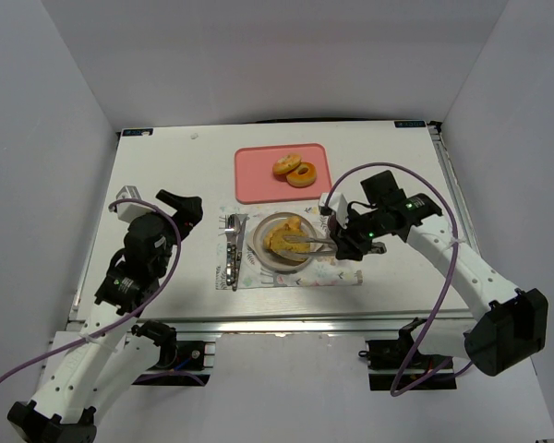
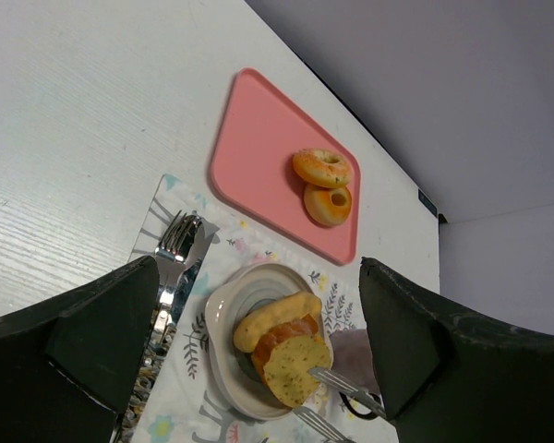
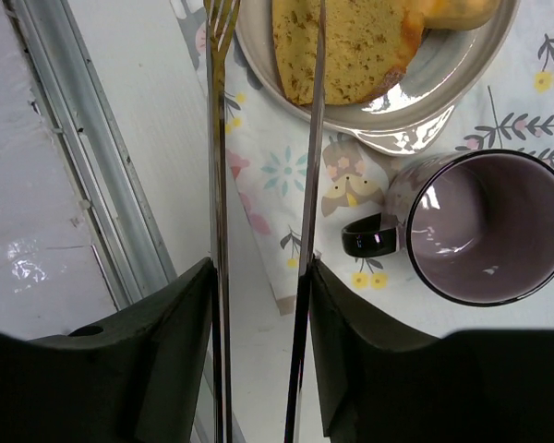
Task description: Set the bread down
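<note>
Judging from the top view, the job looks part done: bread pieces (image 1: 286,238) sit on the plate (image 1: 256,247) just ahead of the right claw (image 1: 343,243), which is clamped on tongs (image 1: 309,242) reaching over them. Two ring pieces (image 1: 295,170) wait on the pink tray (image 1: 257,180) farther beyond.

Left wrist view: the left claw (image 2: 258,265) gapes empty, with the plate straight ahead. One of its fingers hides the right claw.

Right wrist view: one tong arm crosses the oval slice (image 3: 346,46). The tips are cropped, so any pinch is unclear.

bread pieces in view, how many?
4. Two rings touching on the pink tray; two piled on the plate: a long piece and a thick speckled slice nearest the tongs. The pile may hide more.
</note>
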